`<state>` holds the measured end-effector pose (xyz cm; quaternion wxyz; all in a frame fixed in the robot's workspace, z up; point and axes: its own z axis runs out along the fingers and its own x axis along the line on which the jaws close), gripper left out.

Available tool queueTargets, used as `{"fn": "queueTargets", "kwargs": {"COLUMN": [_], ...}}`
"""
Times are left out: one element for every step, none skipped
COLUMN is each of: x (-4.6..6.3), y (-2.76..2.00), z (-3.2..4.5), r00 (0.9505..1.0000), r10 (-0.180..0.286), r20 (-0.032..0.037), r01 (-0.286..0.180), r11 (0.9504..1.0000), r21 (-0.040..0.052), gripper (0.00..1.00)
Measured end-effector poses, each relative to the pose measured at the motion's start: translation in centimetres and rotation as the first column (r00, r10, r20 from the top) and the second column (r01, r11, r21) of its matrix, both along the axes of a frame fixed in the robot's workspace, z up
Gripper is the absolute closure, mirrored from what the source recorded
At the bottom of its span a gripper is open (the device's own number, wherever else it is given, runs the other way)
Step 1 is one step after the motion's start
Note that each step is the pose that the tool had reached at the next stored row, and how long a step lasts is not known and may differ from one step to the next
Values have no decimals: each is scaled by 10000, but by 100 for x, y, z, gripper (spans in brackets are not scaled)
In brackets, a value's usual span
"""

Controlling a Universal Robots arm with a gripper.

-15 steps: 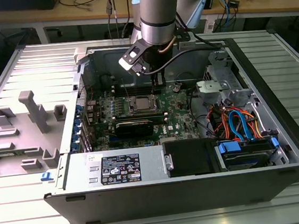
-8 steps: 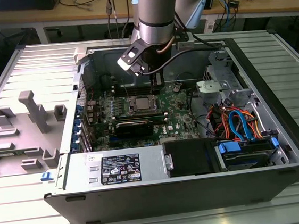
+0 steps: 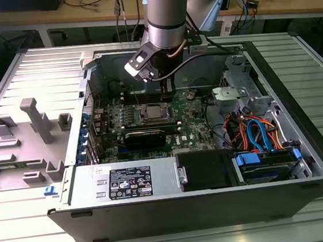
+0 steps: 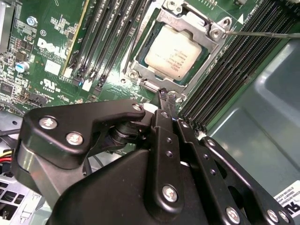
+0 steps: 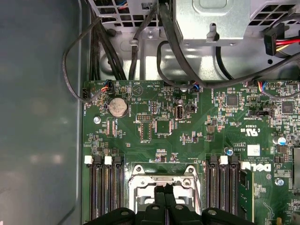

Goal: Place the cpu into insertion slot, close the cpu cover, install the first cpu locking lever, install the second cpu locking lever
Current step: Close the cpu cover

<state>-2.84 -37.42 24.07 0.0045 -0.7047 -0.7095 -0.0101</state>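
Two steps look done to us: the cpu (image 4: 176, 51) sits flat in the insertion slot (image 4: 134, 74), and the cpu cover (image 4: 199, 23) lies down around it, framing the metal top. One thin locking lever (image 4: 262, 33) runs off from a corner of the cover; we cannot tell whether it is latched, so we judge the levers left to do. The arm (image 3: 165, 16) reaches down into the open case, and the hand (image 4: 165, 96) hovers just beside the slot's edge, clenched on nothing.
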Motion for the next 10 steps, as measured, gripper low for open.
{"fn": "queueTargets", "kwargs": {"x": [-14,-30,-39,-55,-66,-82,-117,-155,-195,-241], "y": [0,0,0,-1,-1,-1,-1,-1,-2,-2], "z": [0,0,-1,-1,-2,-4,-9,-15,-18,-21], "r00": [10000,10000,10000,10000,10000,10000,10000,10000,10000,10000], "r10": [0,0,0,-1,0,0,0,-1,-1,1], "r20": [0,0,1,0,1,1,0,1,0,-1], "r01": [0,0,0,1,0,0,0,1,1,-1], "r11": [10000,10000,10000,10000,10000,10000,10000,10000,10000,10000], "r21": [0,0,0,-1,-1,0,-1,0,-1,-2], "gripper": [89,89,89,89,89,89,89,89,89,89]}}
